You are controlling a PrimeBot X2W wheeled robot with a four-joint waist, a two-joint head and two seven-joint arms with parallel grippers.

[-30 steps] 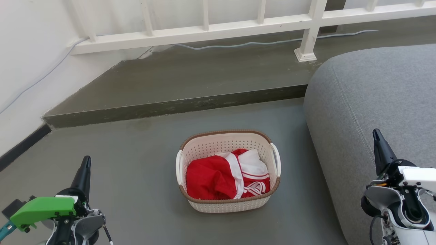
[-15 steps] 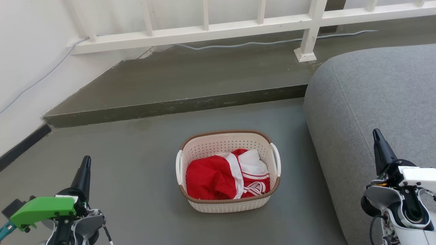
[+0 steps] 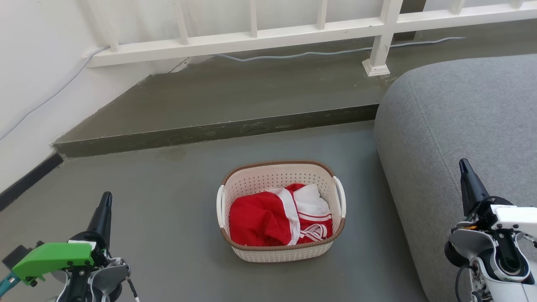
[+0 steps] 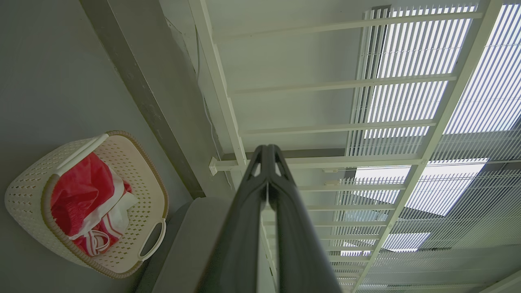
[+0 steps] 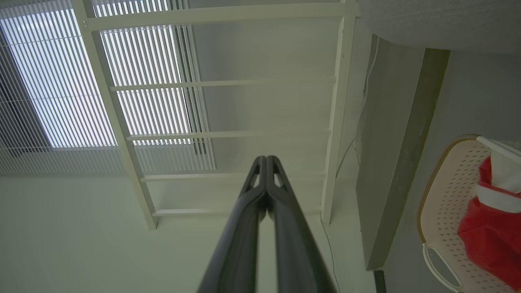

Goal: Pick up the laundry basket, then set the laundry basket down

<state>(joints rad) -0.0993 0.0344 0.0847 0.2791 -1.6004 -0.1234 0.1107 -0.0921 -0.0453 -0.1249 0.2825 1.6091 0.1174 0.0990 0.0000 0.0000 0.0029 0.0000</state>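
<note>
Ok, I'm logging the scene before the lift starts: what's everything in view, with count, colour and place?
laundry basket: one, cream with brown rim, on the floor, centre
clothes: a bundle, red and white, inside the laundry basket
sofa: one, grey, right of the laundry basket
step: one, grey concrete, behind the laundry basket
railing: one, white, at the step's far side
cable: one, pale, along the railing's foot
left gripper: one, dark, lower left, shut
right gripper: one, dark, lower right, shut
</note>
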